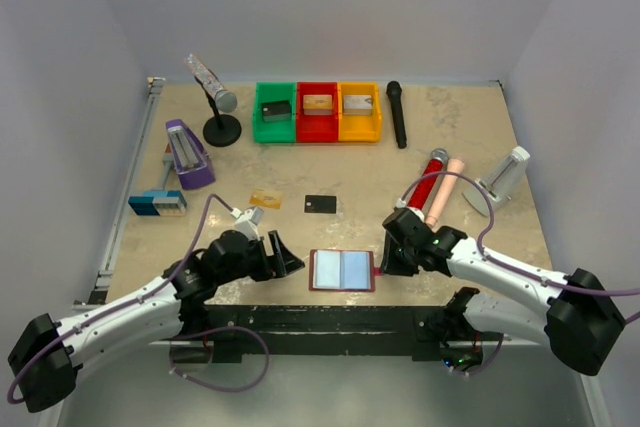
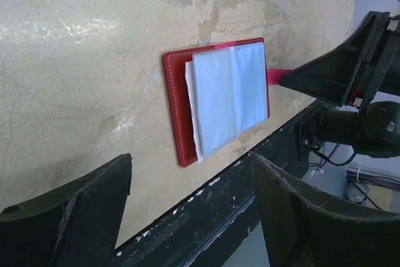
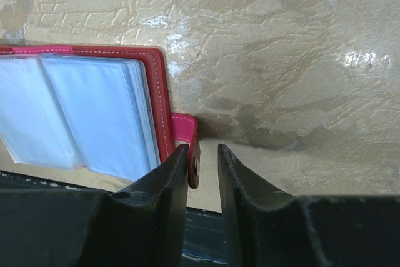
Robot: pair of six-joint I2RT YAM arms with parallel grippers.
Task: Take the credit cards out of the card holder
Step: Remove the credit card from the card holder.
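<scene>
**Near edge.** My right gripper (image 3: 203,149) sits low at the near edge of the table (image 1: 450,127). Its jaws are drawn down to a narrow slit. The tab strap (image 3: 183,126) of the card holder (image 3: 157,73) lies against the inner face of one finger, its snap showing at the slit. I cannot tell whether the strap is pinched or only beside that finger. My left gripper (image 2: 190,173) is spread wide and has hold of nothing.

**Hazards.**
- The holder lies close to the near edge, just above the black rail (image 1: 330,319). A pull on the strap towards me could drag it off the table.
- A partial bite on the strap may slip.
- The clear sleeves (image 2: 228,95) sit loose and fanned. A finger catching them would likely lift the whole holder rather than free a card.
- With nothing pinning the holder, any tug will shift it.

**Position.** The holder lies open and flat, sleeves up, between my two grippers. The right gripper is at its strap side. The left is just beside its other edge, apart from it.

**Farther out.** The gold-tan card (image 1: 265,199) and the black card (image 1: 320,204) lie on the table beyond the holder, well apart from it. I see a silver-grey card in the yellow bin at the back and cannot tell whether the sleeves hide another.
</scene>
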